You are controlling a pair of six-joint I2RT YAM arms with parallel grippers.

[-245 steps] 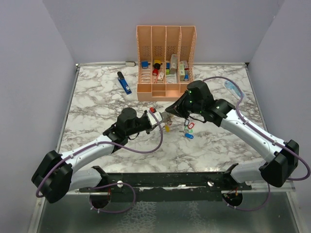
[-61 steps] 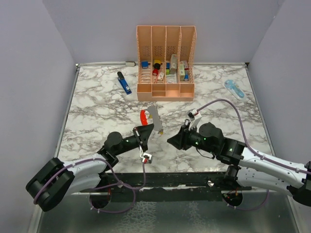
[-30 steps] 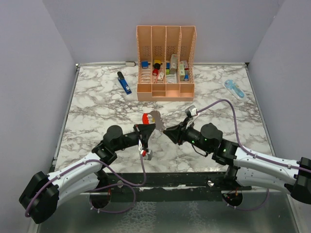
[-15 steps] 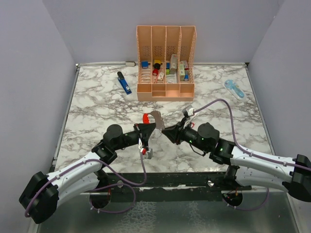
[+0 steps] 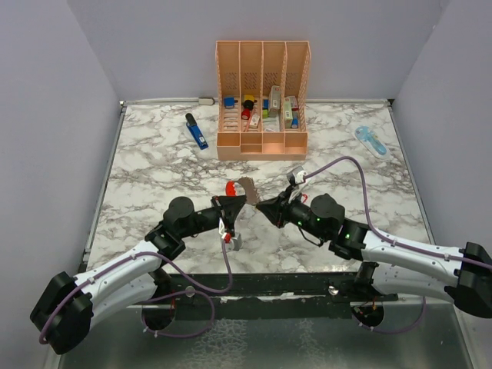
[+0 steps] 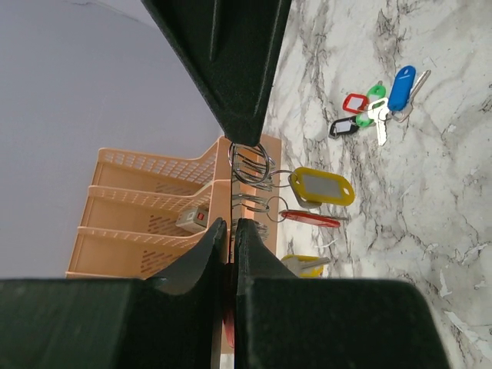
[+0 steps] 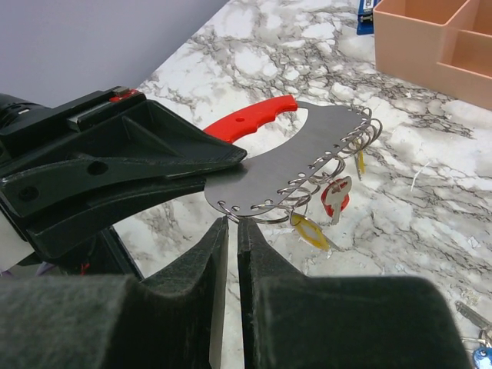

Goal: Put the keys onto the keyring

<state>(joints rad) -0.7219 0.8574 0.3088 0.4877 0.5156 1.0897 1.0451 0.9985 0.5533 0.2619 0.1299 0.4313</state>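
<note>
From where I stand, the left tool [image 7: 219,165] is closed on the keyring [image 7: 307,146] and holds it in the air over the near middle of the counter [image 7: 430,169], between the two arms. The right tool [image 7: 232,223] has its tips at the lowest small ring on the plate's edge. Only a thin slit shows between its fingers, and I cannot tell if they already pinch the wire. I think the step is to catch this one ring, so the right tool should take only its wire, not the plate's edge or the neighbour ring, while the left one holds the plate steady. The keyring is a flat grey metal plate with a red handle [image 7: 254,117] and a row of wire rings along its curved edge. A red key [image 7: 336,196] and a yellow tag [image 7: 310,231] hang from them. More keys [image 6: 377,104] lie together on the counter, apart from it.
</note>
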